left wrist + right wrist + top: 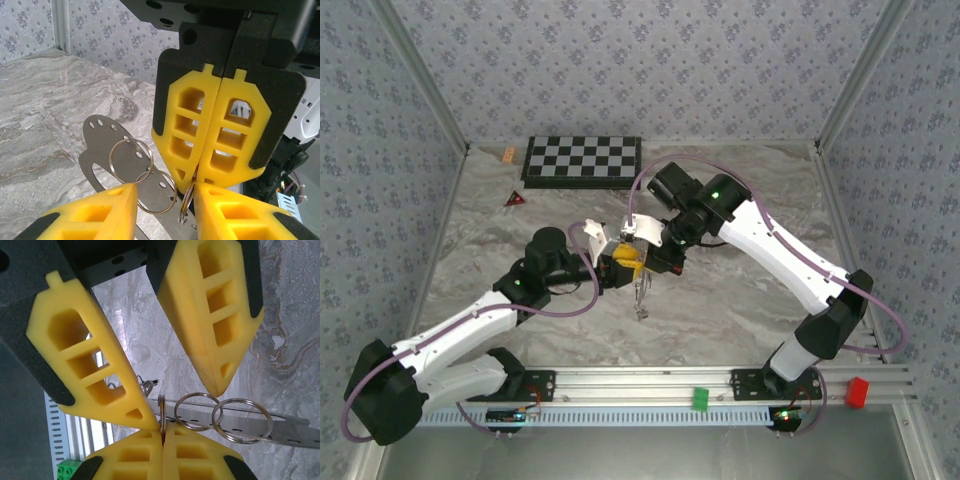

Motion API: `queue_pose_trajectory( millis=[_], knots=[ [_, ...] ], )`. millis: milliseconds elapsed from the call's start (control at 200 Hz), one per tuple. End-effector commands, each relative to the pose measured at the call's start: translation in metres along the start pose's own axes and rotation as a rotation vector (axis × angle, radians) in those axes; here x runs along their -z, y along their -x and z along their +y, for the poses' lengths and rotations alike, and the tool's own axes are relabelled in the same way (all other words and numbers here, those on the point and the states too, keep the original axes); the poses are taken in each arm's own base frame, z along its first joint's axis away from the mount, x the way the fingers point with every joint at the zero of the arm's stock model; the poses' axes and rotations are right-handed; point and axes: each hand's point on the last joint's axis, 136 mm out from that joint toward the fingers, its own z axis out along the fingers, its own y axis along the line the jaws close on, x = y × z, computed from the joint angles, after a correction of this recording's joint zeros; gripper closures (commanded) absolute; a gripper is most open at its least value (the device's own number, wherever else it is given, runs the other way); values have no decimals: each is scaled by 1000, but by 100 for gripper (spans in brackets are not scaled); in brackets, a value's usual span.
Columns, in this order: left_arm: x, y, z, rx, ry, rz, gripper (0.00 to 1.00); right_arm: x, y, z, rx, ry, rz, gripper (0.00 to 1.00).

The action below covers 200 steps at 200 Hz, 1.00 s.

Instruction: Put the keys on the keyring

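My right gripper is shut on a silvery keyring, seen edge-on and pinched at its lower rim. Two more linked rings hang beside it in front of a flat perforated metal strip. My left gripper is open, its fingertips either side of those rings, and the held keyring lies against its right finger. From above, both grippers meet at the table's middle, and a thin silver piece dangles below them. The keys are hidden.
A checkerboard lies at the back, with a small red triangle and an orange bit to its left. A green block and a red block sit on the front rail. Patterned walls enclose the marble table.
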Motion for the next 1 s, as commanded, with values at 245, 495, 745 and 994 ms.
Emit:
queue_pose_trajectory(
  millis=[245,495,745,994],
  knots=[
    [-2,17,-12,-33,-84,-22,100,15,8,14,40,17,-54,100],
    [-1,18,-12,-34,-80,-31,100,14,8,14,40,19,-58,100],
    [-1,18,-14,-35,-87,-32,100,13,10,16,43,33,-72,100],
    [0,20,-14,-41,-84,-43,100,13,13,20,45,51,-93,100]
  ],
)
